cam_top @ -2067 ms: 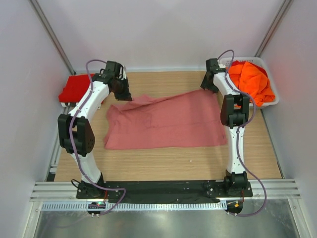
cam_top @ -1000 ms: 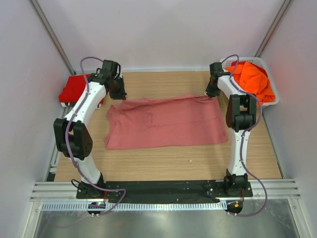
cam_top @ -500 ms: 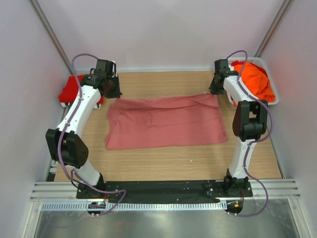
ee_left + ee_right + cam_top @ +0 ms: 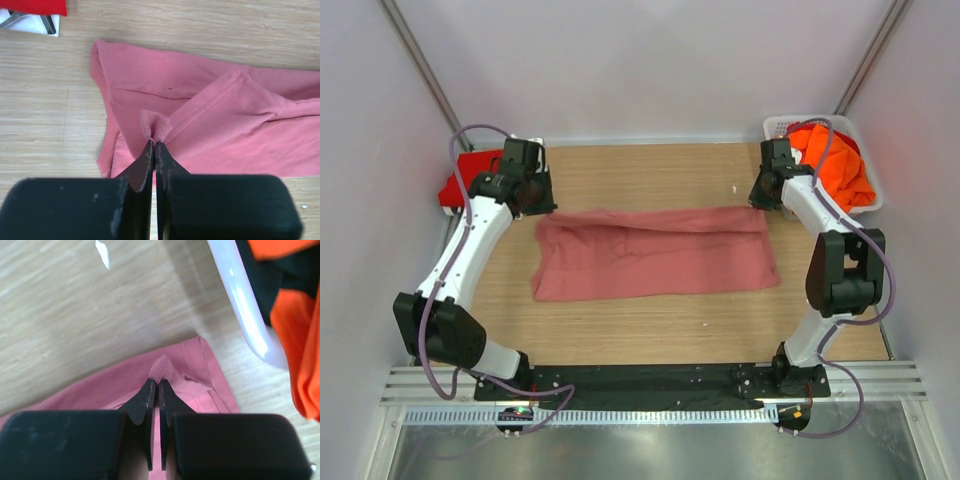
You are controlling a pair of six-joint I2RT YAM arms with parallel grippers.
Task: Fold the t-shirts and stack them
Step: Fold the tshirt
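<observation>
A dusty rose-pink t-shirt (image 4: pixel 650 255) lies spread across the wooden table, its far edge doubled over. My left gripper (image 4: pixel 153 142) is shut on a pinch of that shirt's hem (image 4: pixel 152 124) at its far left corner (image 4: pixel 542 212). At the far right corner (image 4: pixel 758 208), my right gripper (image 4: pixel 155 381) is shut on another pinch of the pink hem (image 4: pixel 162 366). A bright red t-shirt (image 4: pixel 470 175) sits folded at the far left, its edge (image 4: pixel 35 6) also in the left wrist view. Orange t-shirts (image 4: pixel 835 165) fill the basket.
The white lattice basket (image 4: pixel 872 205) stands at the far right corner, its rim (image 4: pixel 240 295) close to my right gripper. Grey walls close in on both sides and the back. A small white scrap (image 4: pixel 102 252) lies on the wood behind the shirt.
Both grippers have moved outward and toward the near side, pulling the pink shirt's far edge taut and over the cloth below, so the shirt now looks narrower front to back.
</observation>
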